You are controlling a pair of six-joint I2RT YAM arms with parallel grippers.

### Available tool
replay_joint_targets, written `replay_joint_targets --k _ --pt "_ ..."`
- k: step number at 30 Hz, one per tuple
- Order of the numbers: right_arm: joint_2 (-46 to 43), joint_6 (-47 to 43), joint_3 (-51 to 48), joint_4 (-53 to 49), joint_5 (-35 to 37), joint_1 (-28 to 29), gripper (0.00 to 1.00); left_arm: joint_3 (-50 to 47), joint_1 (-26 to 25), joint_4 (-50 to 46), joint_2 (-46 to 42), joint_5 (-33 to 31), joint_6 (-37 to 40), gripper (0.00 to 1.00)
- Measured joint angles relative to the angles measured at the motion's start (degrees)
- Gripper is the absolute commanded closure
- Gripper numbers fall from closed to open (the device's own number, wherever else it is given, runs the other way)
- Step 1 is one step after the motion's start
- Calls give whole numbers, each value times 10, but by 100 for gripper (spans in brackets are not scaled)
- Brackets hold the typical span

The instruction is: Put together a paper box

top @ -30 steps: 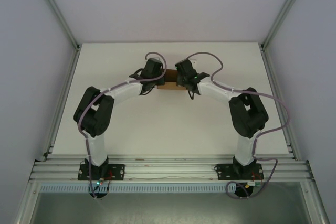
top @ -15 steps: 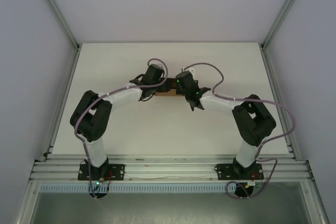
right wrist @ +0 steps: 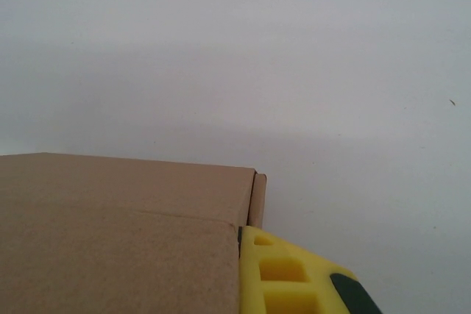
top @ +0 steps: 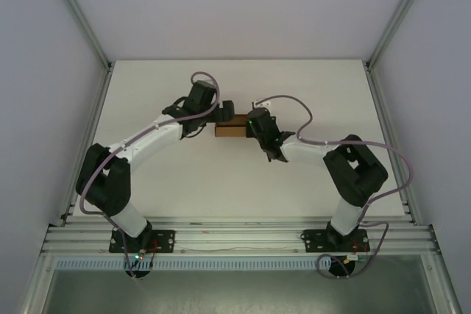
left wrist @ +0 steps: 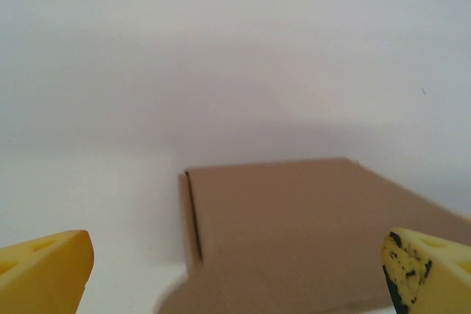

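L gripper (top: 222, 112) is at the far-left corner of the paper box (top: 229, 131), jaws spread wide. In the L wrist view the yellow fingertips (left wrist: 44, 268) sit in the two bottom corners, box between and ahead, no pad on cardboard. Reads as a straddle, ready to pinch or brace, not a hold.

Box lies flat mid-table (top: 221, 182), a bit toward the far side. Looks folded into a closed rect shape; a seam shows at its left end in the L wrist view.

R gripper (top: 254, 126) is hard against the box's right end. One yellow finger (right wrist: 291, 277) touches the end face just beside a thin flap edge (right wrist: 257, 200). Other finger is hidden behind the cardboard, jaws nearly shut, so R is clamped on the box's wall, not only pushing. Guess: R backs the box so L can work the opposite end.

Room: bare table all round the box, far edge and side walls well apart, near side free down to the arm bases. Tight spot is between the two wrists over the box.
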Motion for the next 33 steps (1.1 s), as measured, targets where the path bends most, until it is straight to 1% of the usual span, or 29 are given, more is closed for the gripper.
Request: replay_joint_targets --k 2,4,7,10,12,15,20,23,26,28,33 --pt "-3 -4 -12 16 0 3 100 0 26 5 1 9 -13 0" --pt "-5 -6 -25 34 0 5 96 3 51 13 11 27 -26 0" --pt "-7 -12 -36 51 1 7 95 13 76 32 47 63 -37 1" --pt "-7 -17 -38 55 4 11 92 14 80 41 86 100 -41 7" --pt "-7 -21 -40 55 3 15 87 6 80 52 104 126 -52 10" --pt "-7 -23 -50 49 3 22 81 -14 78 68 113 152 -65 15" --pt "-7 -27 -63 31 3 38 74 -32 76 88 120 175 -79 24" --pt "-13 -26 -67 15 6 47 67 -51 76 110 120 188 -86 30" --pt "-39 -23 -80 -8 5 50 54 -73 76 126 120 197 -90 34" --pt "-67 -19 -90 -28 3 50 45 -85 76 135 120 201 -92 35" --pt "-150 -6 -128 -74 -1 50 29 -116 76 184 120 209 -97 39"
